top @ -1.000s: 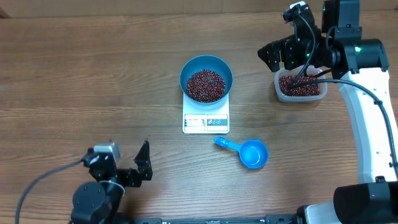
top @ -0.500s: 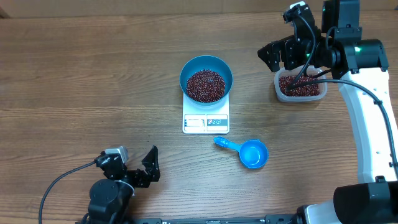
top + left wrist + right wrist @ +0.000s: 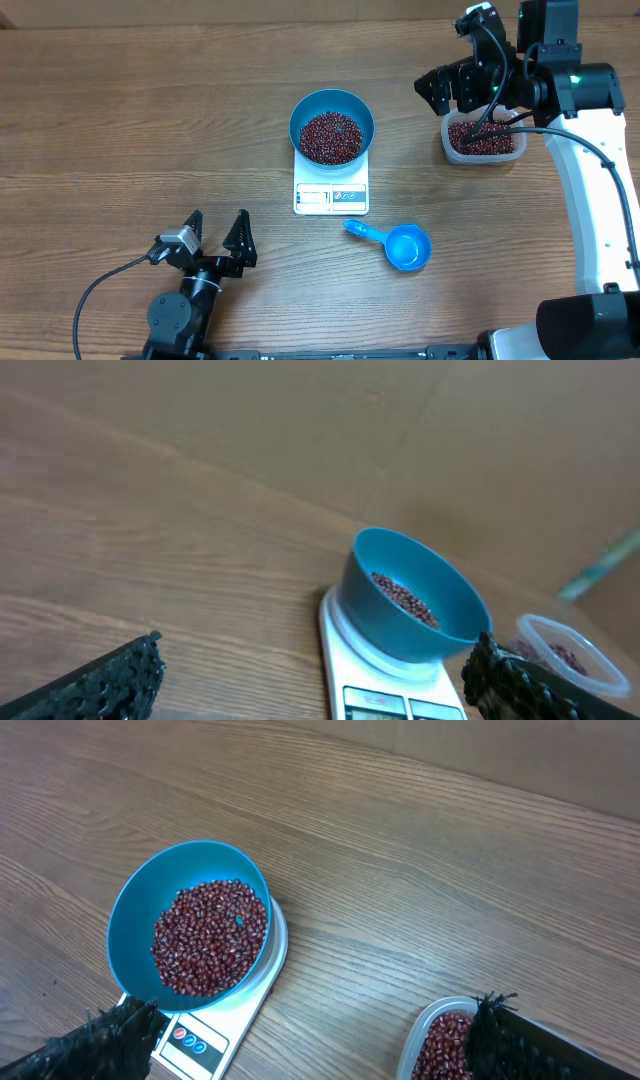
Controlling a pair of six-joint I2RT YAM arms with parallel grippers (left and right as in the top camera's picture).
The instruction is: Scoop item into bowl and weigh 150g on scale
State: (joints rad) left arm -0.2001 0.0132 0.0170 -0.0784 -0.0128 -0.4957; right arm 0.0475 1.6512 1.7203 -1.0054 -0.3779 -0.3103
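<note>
The blue bowl point(image 3: 297, 118) stands on the white scale point(image 3: 331, 197) at the table's middle, holding a heap of red-brown beans point(image 3: 331, 137). My left gripper point(image 3: 218, 230) is near the front edge, left of the scale, open and empty. In its wrist view the bowl point(image 3: 400, 630) and scale point(image 3: 345, 670) lie ahead between the spread fingers of the left gripper point(image 3: 315, 680). My right gripper point(image 3: 450, 95) hovers open at the back right, over the left side of a clear tub point(image 3: 484, 140). The right wrist view shows the bowl point(image 3: 135, 910) and beans point(image 3: 210, 935).
The clear tub point(image 3: 430, 1040) holds more beans. A small blue handled scoop point(image 3: 400, 244) lies on the wood in front of the scale, to its right, bowl end empty. Cables trail from both arms.
The left arm has slid right along the front edge and turned, so both its fingers now show spread toward the scale. The right arm, bowl and scoop have not moved.
</note>
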